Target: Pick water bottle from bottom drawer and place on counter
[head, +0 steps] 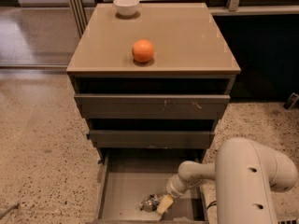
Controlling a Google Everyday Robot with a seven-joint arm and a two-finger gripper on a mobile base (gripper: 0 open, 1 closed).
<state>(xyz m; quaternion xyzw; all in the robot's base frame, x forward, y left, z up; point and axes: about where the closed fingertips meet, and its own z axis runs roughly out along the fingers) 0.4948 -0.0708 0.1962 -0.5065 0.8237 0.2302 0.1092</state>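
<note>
The bottom drawer [122, 190] is pulled open below the two shallower drawers, showing its flat grey floor. The water bottle [149, 203] lies on that floor near the front, clear and crinkled. My gripper [161, 204] reaches down into the drawer from the right, its pale fingertip right against the bottle's right side. The tan counter [187, 36] tops the cabinet, with an orange [143, 51] near its front edge and a white bowl [126, 5] at its far left corner.
My white arm [247, 181] fills the lower right. The middle drawer [152, 139] and top drawer [152, 106] stick out slightly above the open one. Speckled floor [42, 148] lies to the left. A dark wall stands at the right.
</note>
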